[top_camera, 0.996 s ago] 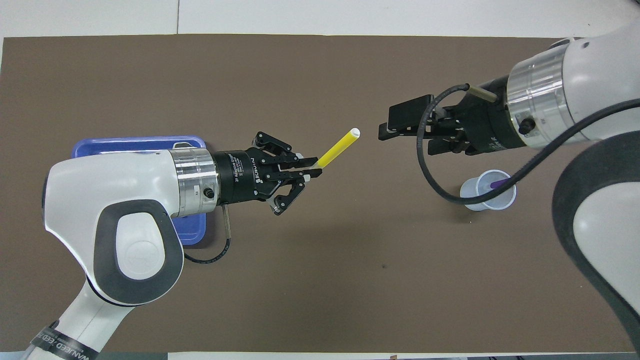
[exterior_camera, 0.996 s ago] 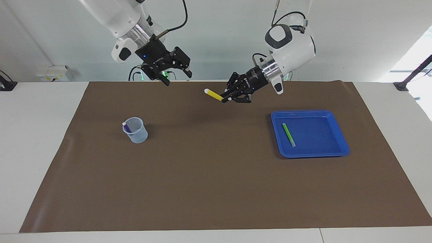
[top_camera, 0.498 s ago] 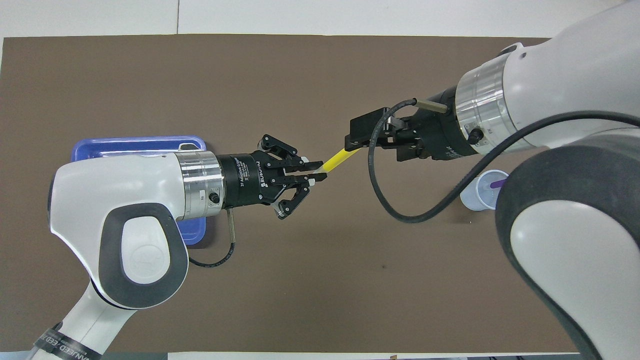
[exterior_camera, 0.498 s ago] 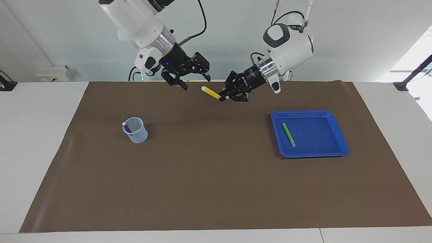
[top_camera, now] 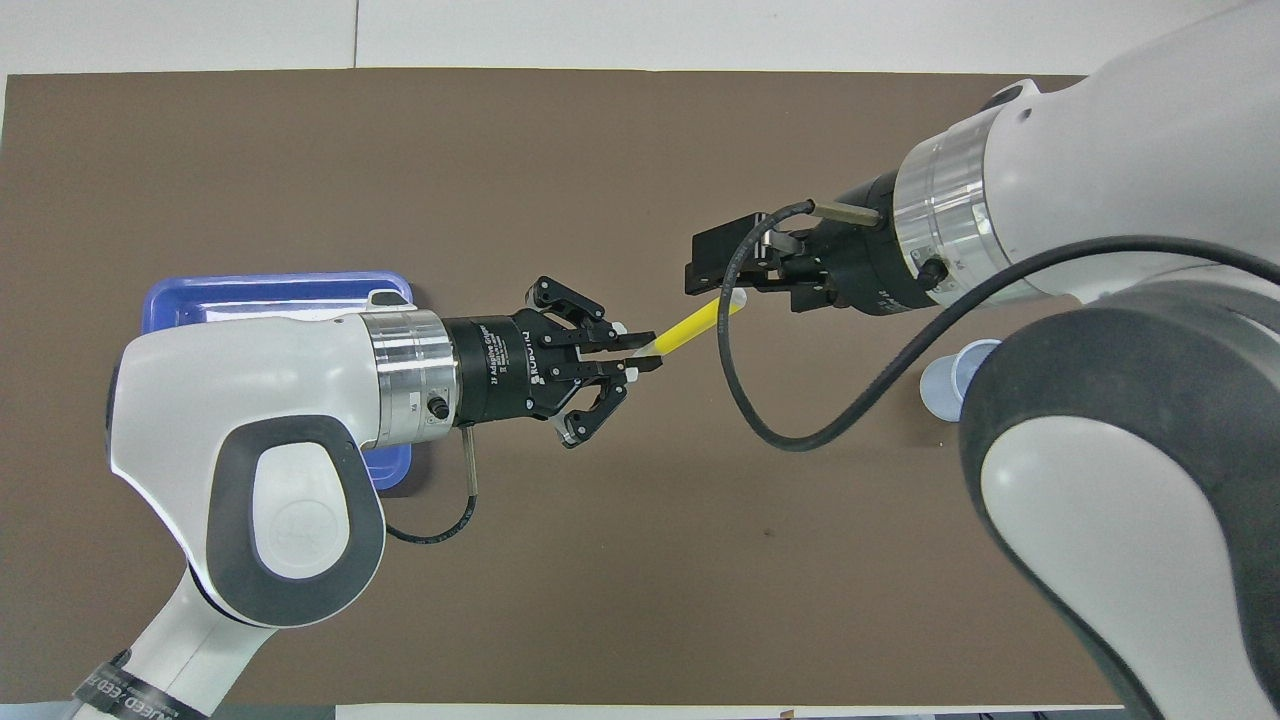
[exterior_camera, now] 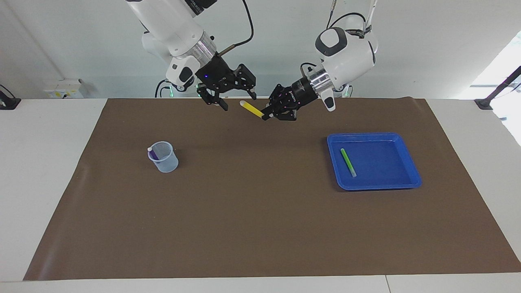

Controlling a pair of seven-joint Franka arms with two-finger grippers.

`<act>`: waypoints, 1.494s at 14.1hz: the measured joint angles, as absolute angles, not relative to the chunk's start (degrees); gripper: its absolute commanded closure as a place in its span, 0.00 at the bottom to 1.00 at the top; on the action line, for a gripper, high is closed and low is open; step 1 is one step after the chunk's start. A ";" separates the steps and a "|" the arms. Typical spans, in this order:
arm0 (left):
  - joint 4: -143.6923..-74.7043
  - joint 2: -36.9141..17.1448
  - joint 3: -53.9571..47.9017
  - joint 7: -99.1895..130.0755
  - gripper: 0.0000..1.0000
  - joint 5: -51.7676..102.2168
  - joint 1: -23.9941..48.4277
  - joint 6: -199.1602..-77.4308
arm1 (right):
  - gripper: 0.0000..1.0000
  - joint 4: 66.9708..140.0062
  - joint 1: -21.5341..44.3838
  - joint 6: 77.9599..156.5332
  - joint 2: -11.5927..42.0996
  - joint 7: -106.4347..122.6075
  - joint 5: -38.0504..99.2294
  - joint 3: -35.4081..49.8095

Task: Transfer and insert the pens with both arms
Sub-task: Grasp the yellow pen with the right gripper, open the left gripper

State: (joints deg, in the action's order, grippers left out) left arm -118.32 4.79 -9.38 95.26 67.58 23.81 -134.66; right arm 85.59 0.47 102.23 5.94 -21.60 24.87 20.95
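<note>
My left gripper (exterior_camera: 266, 116) (top_camera: 640, 362) is shut on the coloured end of the yellow pen (exterior_camera: 253, 110) (top_camera: 690, 328) and holds it slanted in the air over the mat's robot-side middle. The pen's pale cap end points at my right gripper (exterior_camera: 238, 101) (top_camera: 722, 292), which is open, and the cap lies between its spread fingers. The purple pen (exterior_camera: 152, 154) stands in a clear cup (exterior_camera: 163, 157) (top_camera: 945, 380) toward the right arm's end. The green pen (exterior_camera: 348, 162) lies in a blue tray (exterior_camera: 374, 185) (top_camera: 260, 292) toward the left arm's end.
A brown mat (exterior_camera: 260, 228) covers most of the white table. In the overhead view the left arm hides most of the tray and the right arm hides part of the cup. A black cable (top_camera: 760, 420) loops below the right wrist.
The right gripper has swung in from above the cup's end to the yellow pen, and its open fingers now straddle the cap. The left gripper has edged up toward the robots with the pen.
</note>
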 measured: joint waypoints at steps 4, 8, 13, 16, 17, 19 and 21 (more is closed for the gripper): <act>-118.74 5.33 -9.38 95.21 1.00 67.58 23.81 -134.66 | 0.16 85.62 0.96 102.33 6.26 -21.61 24.73 21.45; -118.88 5.46 -9.37 95.21 1.00 67.58 23.81 -134.66 | 0.77 85.61 1.25 103.52 6.26 -21.63 24.70 21.51; -118.93 5.46 -9.29 95.21 1.00 68.05 23.81 -134.69 | 1.00 85.59 1.87 103.62 6.27 -21.65 24.46 21.55; -119.01 5.47 -9.29 95.20 1.00 68.30 23.81 -134.69 | 1.00 85.59 1.88 103.60 6.27 -21.65 24.44 21.55; -119.01 5.47 -9.29 95.20 0.89 68.32 23.81 -134.69 | 1.00 85.59 1.88 103.60 6.27 -21.65 24.43 21.55; -119.01 5.47 -9.30 95.16 0.00 68.36 23.81 -134.74 | 1.00 85.58 1.89 103.62 6.27 -21.65 24.35 21.55; -119.01 5.63 -9.30 95.16 0.00 68.53 23.81 -135.24 | 1.00 85.58 1.87 103.61 6.27 -21.65 22.35 21.54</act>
